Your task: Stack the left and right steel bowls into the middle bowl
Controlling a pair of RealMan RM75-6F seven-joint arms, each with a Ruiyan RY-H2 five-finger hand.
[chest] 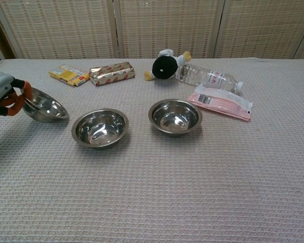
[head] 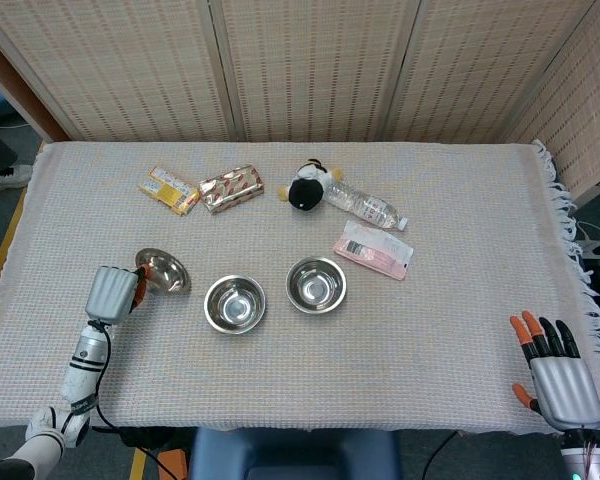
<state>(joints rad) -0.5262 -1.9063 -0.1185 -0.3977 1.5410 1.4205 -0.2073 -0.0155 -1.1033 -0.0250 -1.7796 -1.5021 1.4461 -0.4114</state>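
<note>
Three steel bowls lie on the cloth. My left hand (head: 113,292) (chest: 4,93) pinches the rim of the left bowl (head: 163,271) (chest: 44,107), which is tilted with its left edge raised and its right edge low. The middle bowl (head: 235,304) (chest: 100,127) and the right bowl (head: 316,285) (chest: 175,116) sit upright, apart from each other. My right hand (head: 558,365) hovers at the table's near right corner, fingers spread, holding nothing; the chest view does not show it.
Along the back lie a yellow snack pack (head: 169,189), a foil-wrapped bar (head: 231,188), a black-and-white plush toy (head: 307,186) and a plastic bottle (head: 367,207). A pink packet (head: 374,249) lies right of the right bowl. The table (head: 460,330) has a fringed right edge.
</note>
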